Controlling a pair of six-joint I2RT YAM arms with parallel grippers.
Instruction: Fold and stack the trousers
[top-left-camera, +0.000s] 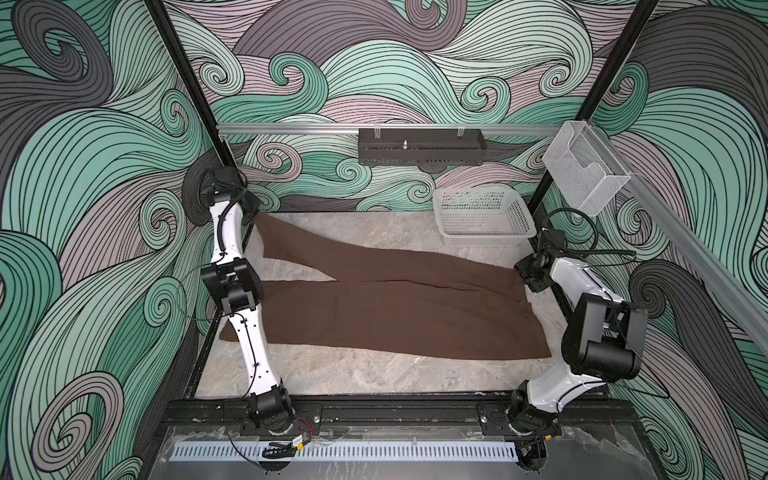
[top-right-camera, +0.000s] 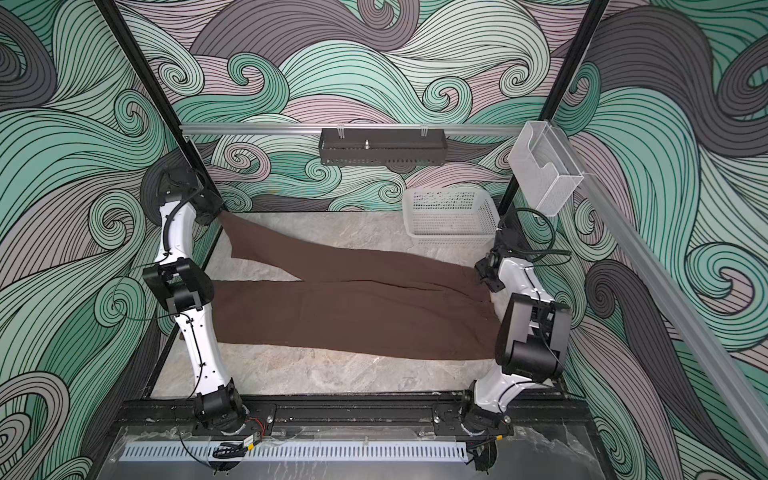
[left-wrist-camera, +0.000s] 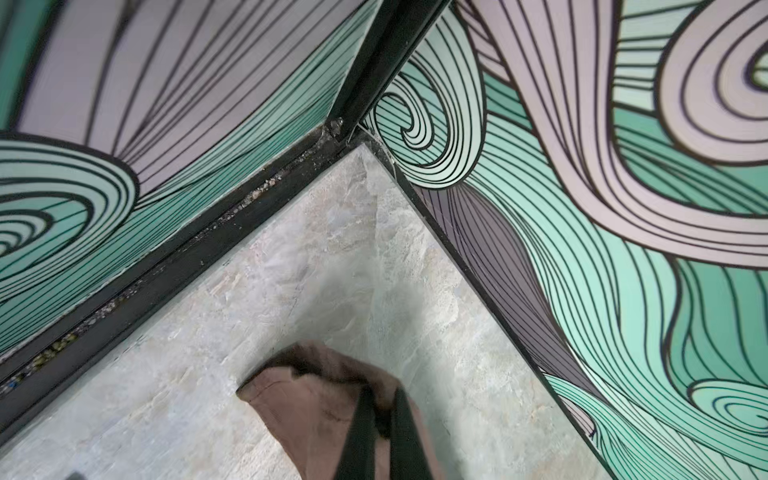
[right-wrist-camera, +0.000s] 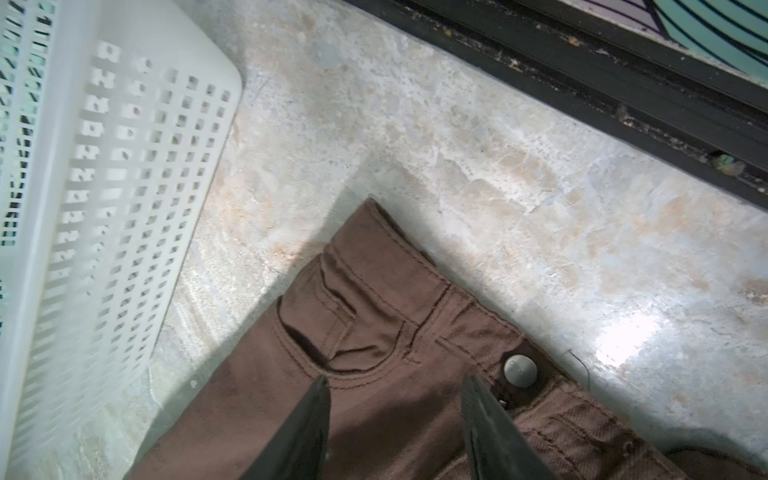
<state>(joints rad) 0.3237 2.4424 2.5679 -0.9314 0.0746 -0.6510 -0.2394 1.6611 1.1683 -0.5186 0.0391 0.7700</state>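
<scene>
The dark brown trousers (top-left-camera: 395, 307) (top-right-camera: 353, 307) lie flat across the table, waist to the right and legs to the left. The far leg slants off to the back left corner. There its hem (left-wrist-camera: 307, 407) rises to my left gripper (top-left-camera: 251, 208) (left-wrist-camera: 383, 388), whose jaws stand a narrow gap apart with the blurred fabric between and behind them. My right gripper (top-left-camera: 525, 274) (right-wrist-camera: 395, 380) hovers open over the waistband (right-wrist-camera: 374, 291), beside the front pocket and the metal button (right-wrist-camera: 520, 371), with nothing pinched.
A white perforated basket (top-left-camera: 482, 216) (right-wrist-camera: 104, 208) stands at the back right, close to the waistband. A clear bin (top-left-camera: 582, 170) and a black tray (top-left-camera: 419, 147) hang on the rails. Black frame rails border the marble tabletop (top-left-camera: 332, 374).
</scene>
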